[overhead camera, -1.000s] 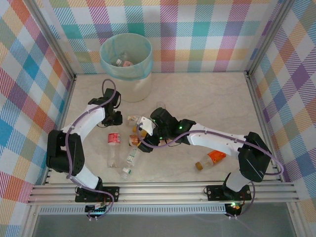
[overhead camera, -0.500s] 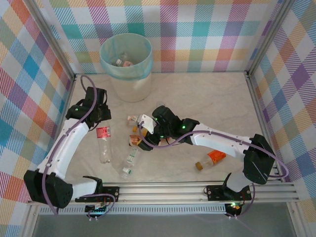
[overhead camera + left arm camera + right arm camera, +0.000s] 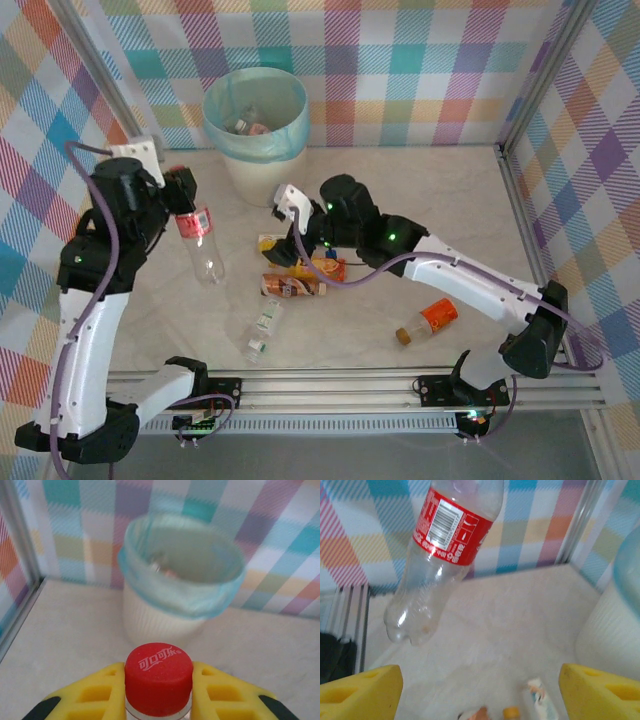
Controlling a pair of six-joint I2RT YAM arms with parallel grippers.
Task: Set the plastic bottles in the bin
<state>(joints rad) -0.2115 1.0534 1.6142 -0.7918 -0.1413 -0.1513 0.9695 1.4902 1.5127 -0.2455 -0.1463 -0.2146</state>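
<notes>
overhead, the pale marbled table spreads between checked walls, and the bin stands at about 11 o'clock on it, against the back wall. it is cream-white and ribbed, with a light teal bag folded over its rim. a few bottles in the bin lie at its bottom.

the left gripper is raised at roughly 9 o'clock and clenched on the red-label bottle. its yellow fingers press either side of the neck, just under the red cap. the bottle is clear and looks empty. it hangs cap-up, its base slanting toward 5 o'clock from the gripper and clear of the marble in the right wrist view. from the left wrist the bin sits straight ahead at 12 o'clock, near but apart from the bottle.

the right gripper hovers near the table's middle with its fingers spread wide, grasping nothing.

just below it lies a loose cluster: a white-label bottle, an orange-label bottle and a brown-label bottle, close together. a small green-capped bottle lies at about 7 o'clock, and another orange-label bottle with a gold cap lies alone at about 5 o'clock.
</notes>
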